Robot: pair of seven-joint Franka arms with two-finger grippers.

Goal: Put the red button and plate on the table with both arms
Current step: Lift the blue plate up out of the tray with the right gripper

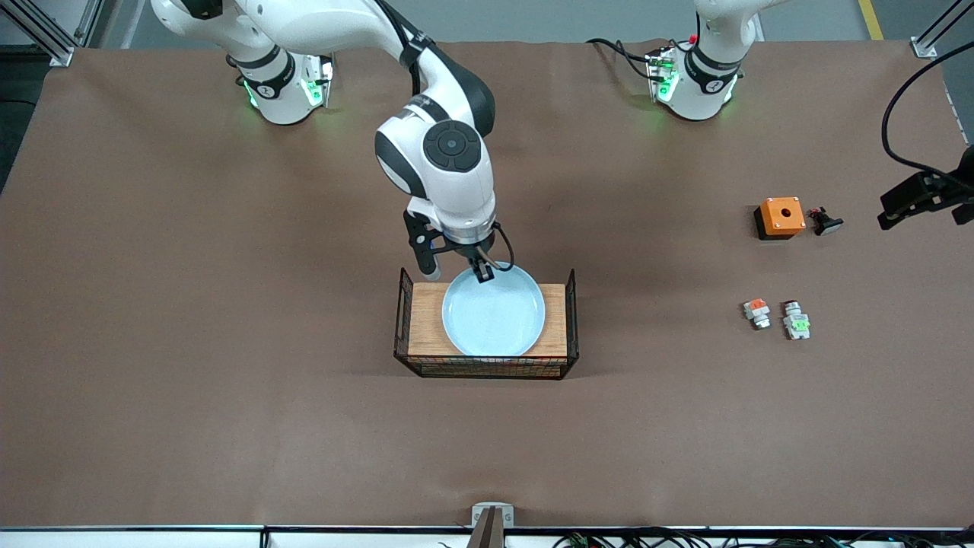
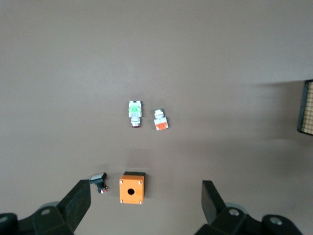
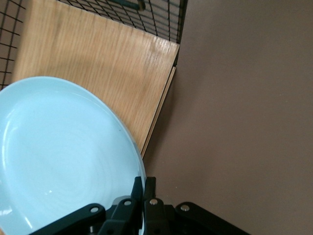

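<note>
Right gripper [image 1: 482, 272] clamped on rim of the round pale-blue glossy plate [image 1: 493, 320], apparently to lift it off the wire-ended wooden board [image 1: 426, 323]. Left gripper [image 2: 146, 203] is spread wide above the small parts, moving.

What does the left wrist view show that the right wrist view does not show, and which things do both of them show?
Only the left wrist view: the open left gripper, moving above the white-grey button unit with green block, the orange-red unit, the orange box and a small dark part.

Only the right wrist view: the right gripper shut on the rim of the plate, which lies on the wooden board.

Both: the table and the wire basket.
</note>
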